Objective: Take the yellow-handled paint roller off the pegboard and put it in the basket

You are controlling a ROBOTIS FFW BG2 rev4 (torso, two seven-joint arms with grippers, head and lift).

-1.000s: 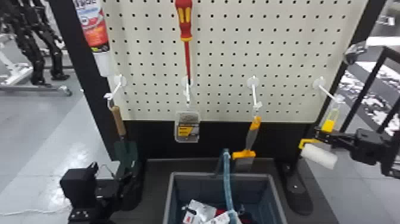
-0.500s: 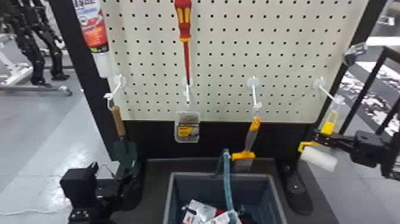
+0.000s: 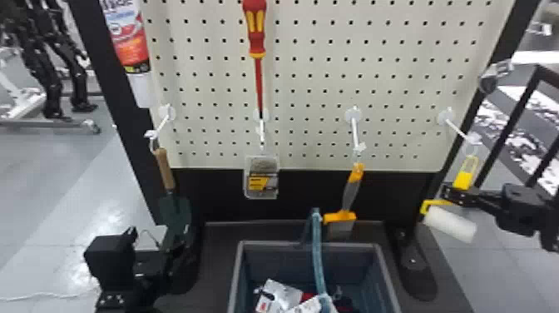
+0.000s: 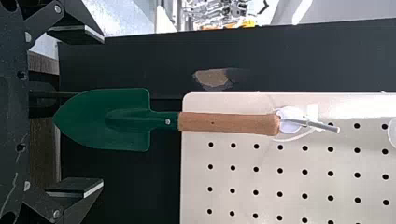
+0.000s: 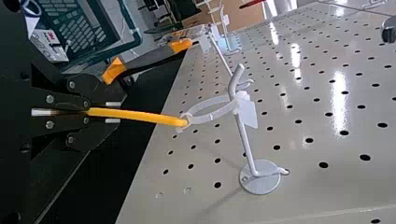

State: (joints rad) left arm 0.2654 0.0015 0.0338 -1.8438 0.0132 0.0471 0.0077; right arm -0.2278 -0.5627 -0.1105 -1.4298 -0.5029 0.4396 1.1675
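My right gripper is clenched on the yellow handle of the paint roller, so I judge the grasp done. Lifting it away is not: the clear loop at the handle's end hangs around its hook on the pegboard. Left to do, then — free the loop, carry the roller over, and let it go in the basket. My left gripper is spread wide and empty by the trowel.

As for labels, the tube wears a red, white and blue one, the hanging pack a yellow and black one — and white packaging in the basket carries print too.
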